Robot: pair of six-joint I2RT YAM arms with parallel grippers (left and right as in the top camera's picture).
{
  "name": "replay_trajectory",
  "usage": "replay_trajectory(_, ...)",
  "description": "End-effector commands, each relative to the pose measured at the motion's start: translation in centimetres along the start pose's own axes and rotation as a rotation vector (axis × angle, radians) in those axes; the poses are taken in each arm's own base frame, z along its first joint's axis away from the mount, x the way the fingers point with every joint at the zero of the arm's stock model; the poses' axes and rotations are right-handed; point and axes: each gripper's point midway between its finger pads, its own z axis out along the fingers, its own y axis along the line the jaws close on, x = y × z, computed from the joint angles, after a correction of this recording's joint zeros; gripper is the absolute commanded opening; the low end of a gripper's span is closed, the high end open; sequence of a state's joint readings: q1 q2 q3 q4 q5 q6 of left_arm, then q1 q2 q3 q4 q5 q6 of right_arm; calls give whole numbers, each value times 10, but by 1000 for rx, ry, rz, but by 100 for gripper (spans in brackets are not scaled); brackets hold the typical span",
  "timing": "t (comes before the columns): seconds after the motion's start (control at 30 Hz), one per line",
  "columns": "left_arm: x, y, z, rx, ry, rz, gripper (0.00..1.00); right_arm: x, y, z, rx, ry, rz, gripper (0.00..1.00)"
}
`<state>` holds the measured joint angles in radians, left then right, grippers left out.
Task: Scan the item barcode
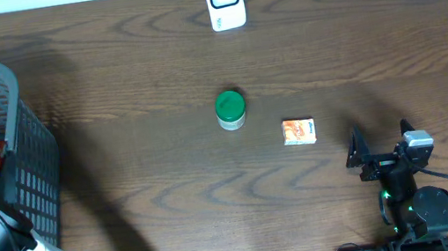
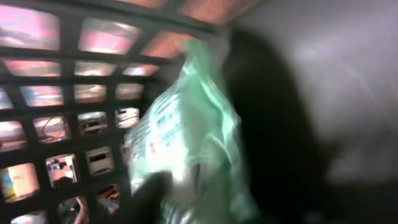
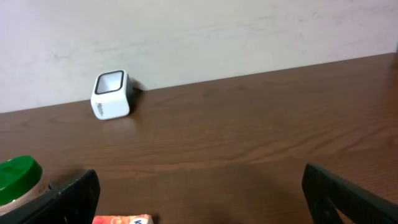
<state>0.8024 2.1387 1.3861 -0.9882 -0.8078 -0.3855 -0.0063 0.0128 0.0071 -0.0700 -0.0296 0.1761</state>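
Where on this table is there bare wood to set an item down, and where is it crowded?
Bare wood lies between the basket and the green-lidded jar, and right of the scanner. Crowded: jar, small box and right end effector sit close together.

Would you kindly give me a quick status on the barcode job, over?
Left gripper in basket at green packet, grip unclear. Right gripper open, empty, low over table. Scanner at far edge, unblocked; jar and box mid-table.

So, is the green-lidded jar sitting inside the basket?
No, the green-lidded jar stands on the bare table near the middle, well apart from the basket at the left edge.
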Motion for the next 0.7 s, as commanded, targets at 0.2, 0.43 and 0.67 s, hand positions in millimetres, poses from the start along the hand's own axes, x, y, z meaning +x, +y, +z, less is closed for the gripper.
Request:
replay_trajectory(0.2,34,-27,17,71,140,-7,7,1,2,0,-8,4,6,99)
replay_trajectory(0.43,-13,-1,-59,106,0,2,7,1,2,0,-8,4,6,99)
replay_trajectory(0.67,-43,58,-181,227,-242,-104,7,1,2,0,-8,4,6,99)
